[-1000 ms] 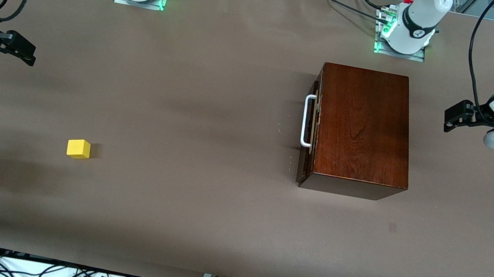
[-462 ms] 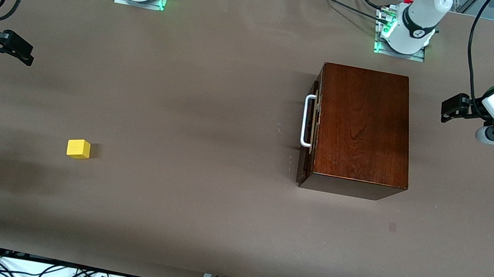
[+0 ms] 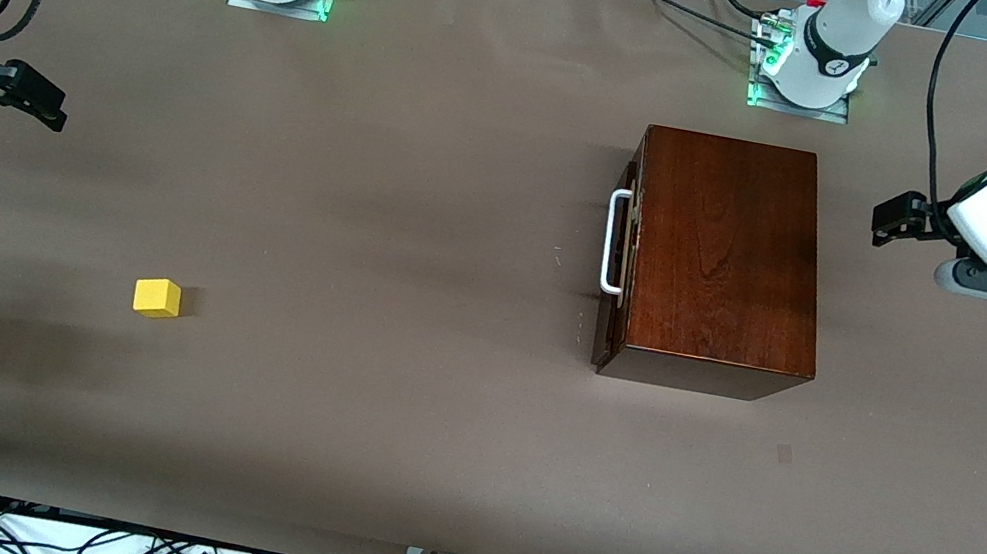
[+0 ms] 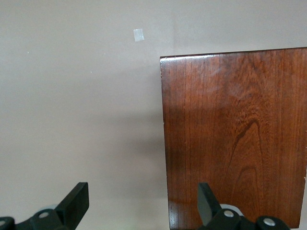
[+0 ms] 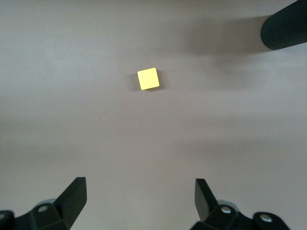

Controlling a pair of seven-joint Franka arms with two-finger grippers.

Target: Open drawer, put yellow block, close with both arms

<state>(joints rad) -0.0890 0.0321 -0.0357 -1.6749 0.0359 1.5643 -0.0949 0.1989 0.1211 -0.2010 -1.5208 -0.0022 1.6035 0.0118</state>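
Right gripper (image 3: 38, 97) hangs over bare table (image 3: 387, 421) at the right arm's end, fingers spread, holding nothing; yellow block (image 3: 157, 297) sits on the table well apart from it. Left gripper (image 3: 900, 219) hovers just beside the wooden box (image 3: 722, 257), also spread wide and empty. Drawer (image 3: 619, 257) is closed (white handle (image 3: 611, 241) untouched), on the box face turned away from the left gripper.

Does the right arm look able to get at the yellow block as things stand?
Probably yes. The yellow block sits alone on bare table toward the right arm's end, and the right claw is open above the table with nothing between them.
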